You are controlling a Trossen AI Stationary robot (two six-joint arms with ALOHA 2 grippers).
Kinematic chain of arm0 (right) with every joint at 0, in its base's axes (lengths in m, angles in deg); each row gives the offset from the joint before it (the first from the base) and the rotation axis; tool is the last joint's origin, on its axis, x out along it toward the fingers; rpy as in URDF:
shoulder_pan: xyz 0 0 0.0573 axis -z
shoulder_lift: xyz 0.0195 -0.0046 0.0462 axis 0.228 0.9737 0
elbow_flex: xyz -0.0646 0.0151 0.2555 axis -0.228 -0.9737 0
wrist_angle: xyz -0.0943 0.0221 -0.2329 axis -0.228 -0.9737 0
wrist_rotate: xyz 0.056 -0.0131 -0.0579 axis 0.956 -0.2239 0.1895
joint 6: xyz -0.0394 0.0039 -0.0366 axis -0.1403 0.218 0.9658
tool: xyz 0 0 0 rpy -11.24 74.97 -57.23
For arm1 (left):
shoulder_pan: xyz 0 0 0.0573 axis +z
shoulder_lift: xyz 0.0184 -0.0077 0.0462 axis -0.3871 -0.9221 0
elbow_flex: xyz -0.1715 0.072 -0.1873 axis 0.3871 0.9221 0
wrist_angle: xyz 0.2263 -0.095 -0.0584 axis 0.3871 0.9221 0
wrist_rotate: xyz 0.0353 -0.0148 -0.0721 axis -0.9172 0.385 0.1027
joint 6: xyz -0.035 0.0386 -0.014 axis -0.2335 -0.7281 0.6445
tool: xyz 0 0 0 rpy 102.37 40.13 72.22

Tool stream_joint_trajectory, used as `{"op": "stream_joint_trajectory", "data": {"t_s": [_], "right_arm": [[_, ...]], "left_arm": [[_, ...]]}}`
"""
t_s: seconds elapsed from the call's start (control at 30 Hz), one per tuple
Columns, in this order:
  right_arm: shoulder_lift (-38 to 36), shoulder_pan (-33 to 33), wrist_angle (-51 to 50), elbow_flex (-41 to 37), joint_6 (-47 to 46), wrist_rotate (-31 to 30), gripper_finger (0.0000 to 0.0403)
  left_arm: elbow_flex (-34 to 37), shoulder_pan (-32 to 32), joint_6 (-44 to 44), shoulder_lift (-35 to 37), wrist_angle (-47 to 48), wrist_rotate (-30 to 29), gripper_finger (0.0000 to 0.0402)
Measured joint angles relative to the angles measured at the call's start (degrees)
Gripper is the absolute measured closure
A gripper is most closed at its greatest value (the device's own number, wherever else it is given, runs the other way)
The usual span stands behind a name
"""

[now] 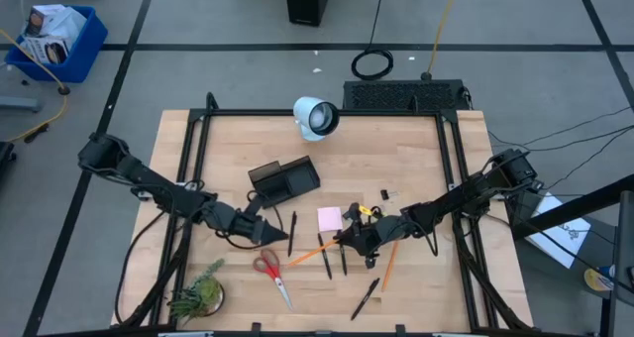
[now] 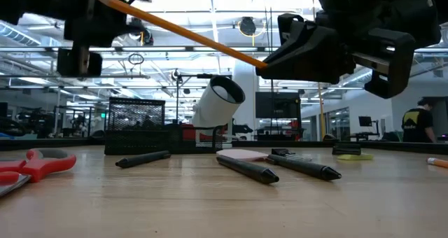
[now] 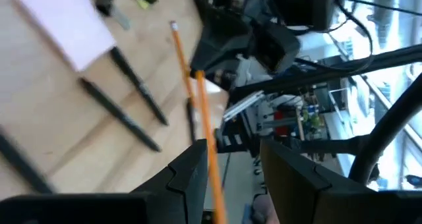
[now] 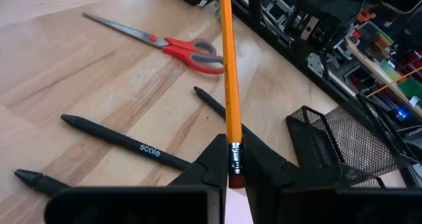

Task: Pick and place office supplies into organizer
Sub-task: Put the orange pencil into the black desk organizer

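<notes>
The orange pencil [image 1: 310, 251] is off the table, in the gap between the two grippers in front of the organizer [image 1: 285, 179]. The right gripper [image 1: 349, 240] is clamped narrow on the pencil's eraser end. The left gripper [image 1: 265, 234] has its fingers partly apart and is not gripping the other end of the pencil; whether either finger touches the pencil cannot be told.

Risks from this position:
- If the right gripper releases before the left has a firm hold, the pencil is likely to drop onto the black pens [image 1: 327, 259] and scissors [image 1: 271, 274] below.
- If both grippers hold and the arms move differently, the pencil may bend, snap or be pulled from one grip.
- A hold at the very end leaves a long unsupported length, which may swing and strike the organizer's rim during placement.

The pink sticky-note pad [image 1: 329, 219] lies on the table near the right gripper.
</notes>
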Motion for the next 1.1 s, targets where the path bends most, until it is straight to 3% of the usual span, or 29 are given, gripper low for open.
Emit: {"op": "stream_joint_trajectory", "data": {"t_s": [0.27, 0.53, 0.73, 1.1], "right_arm": [[0.0, -0.01, -0.02, 0.0, 1.43, 0.0, 0.0376], [0.0, -0.07, -0.63, 0.0, 3.3, 0.02, 0.0378], [0.0, -0.07, -2.21, -0.01, 3.3, 0.02, 0.0375], [0.0, -0.11, -1.7, 0.0, 3.79, -0.11, 0.0376]], "left_arm": [[-2.16, -0.08, 4.48, -6.68, 0.13, 1.13, 0.0256], [-2.12, 0.83, 13.39, -13.15, -4.6, 7.38, 0.0256], [-2.11, 0.82, 12.15, -14.63, -11.04, 7.08, 0.0256], [-2.09, 0.02, 13.37, -14.75, -9.44, 6.51, 0.0256]]}}
